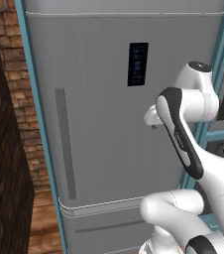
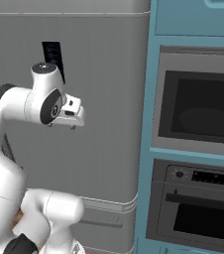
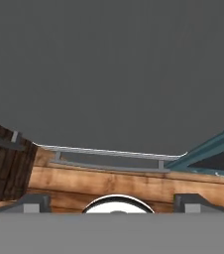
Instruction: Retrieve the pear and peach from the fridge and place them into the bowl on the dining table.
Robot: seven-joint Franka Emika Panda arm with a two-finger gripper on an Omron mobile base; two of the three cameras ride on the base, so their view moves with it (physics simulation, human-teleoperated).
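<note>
The grey fridge [image 1: 109,124] [image 2: 104,99] stands shut right in front of me. It has a long protruding vertical handle [image 1: 64,144] on its left side and a dark display panel [image 1: 138,63] [image 2: 53,57] high up. My gripper [image 1: 154,125] [image 2: 62,125] hangs close before the door's right half, pointing down, apart from the handle. In the hand view the fingertips [image 3: 33,203] stand wide apart with nothing between them, so the gripper [image 3: 113,204] is open, and the fridge door [image 3: 112,74] runs down to the floor. Pear and peach are hidden; bowl and dining table are out of view.
A dark brick wall [image 1: 10,124] flanks the fridge on the left. A teal cabinet column to its right holds a built-in microwave [image 2: 198,104] and an oven [image 2: 198,208]. Wooden floor [image 1: 44,223] [image 3: 109,186] lies below, and my arm's elbow [image 1: 183,134] stands near the door.
</note>
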